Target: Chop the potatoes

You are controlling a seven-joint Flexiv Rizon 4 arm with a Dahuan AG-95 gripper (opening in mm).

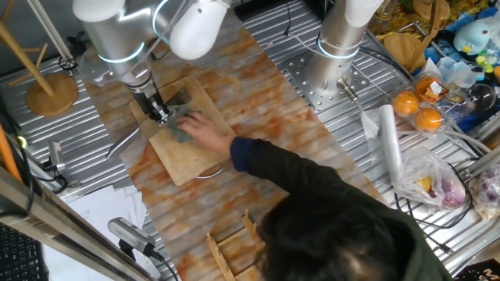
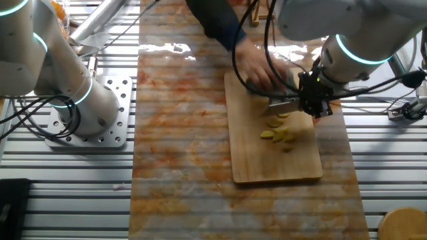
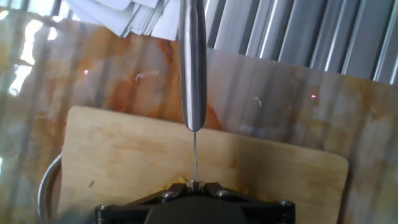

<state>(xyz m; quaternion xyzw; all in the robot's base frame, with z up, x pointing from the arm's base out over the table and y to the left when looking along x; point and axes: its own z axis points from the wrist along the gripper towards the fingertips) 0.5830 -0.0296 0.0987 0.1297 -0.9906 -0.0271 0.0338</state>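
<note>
My gripper is shut on a steel knife, whose blade lies over the bamboo cutting board. Several thin yellow potato slices lie on the board just beside the blade. A person's hand rests on the board's far part and holds a grey cloth. In one fixed view the gripper stands at the board's far left, close to the hand. The hand view shows the knife edge-on, held between the gripper's fingers above the board.
The person's arm reaches across the marbled mat. A second arm's base stands at the back. Orange fruits and plastic bags lie at the right. A wooden stand is at the left. White papers lie beyond the mat.
</note>
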